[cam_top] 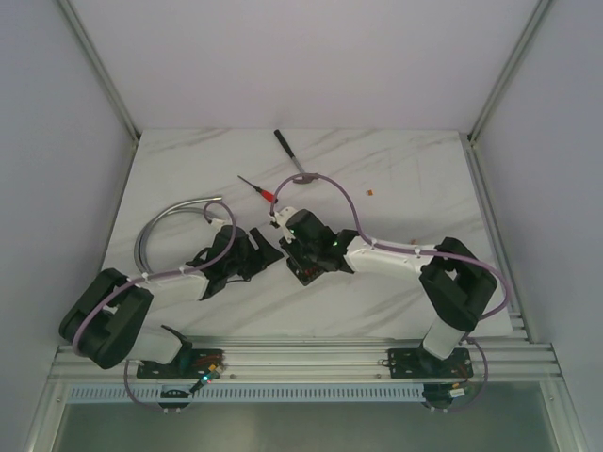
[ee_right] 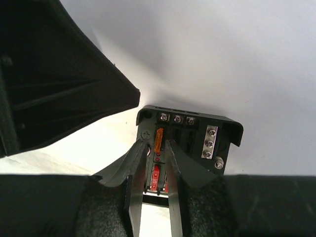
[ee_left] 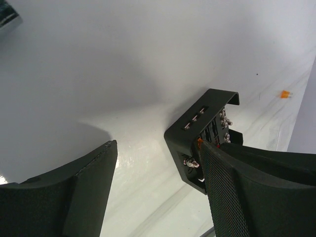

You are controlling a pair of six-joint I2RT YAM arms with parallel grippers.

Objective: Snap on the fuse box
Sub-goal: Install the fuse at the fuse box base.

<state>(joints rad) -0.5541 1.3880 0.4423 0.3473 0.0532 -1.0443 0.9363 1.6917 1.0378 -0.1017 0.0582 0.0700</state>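
The white marbled table (cam_top: 396, 169) fills the scene. The left gripper (cam_top: 243, 254) rests low on it, jaws spread wide and released. The right gripper (ee_right: 155, 145) hangs over the fuse box (ee_right: 197, 129), which sits mid-table toward the near edge, just right of the left gripper. A red-handled screwdriver (cam_top: 256, 187) lies farther back. The right jaws stand narrowly parted either side of a seated orange fuse (ee_right: 159, 139); whether they pinch it I cannot tell.

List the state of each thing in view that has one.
fuse box: uncovered, fuses exposed, on the table
left gripper: wide open, empty
right gripper: slightly open, astride a seated orange fuse
screwdriver: lying loose on table
loose fuse: lying on table
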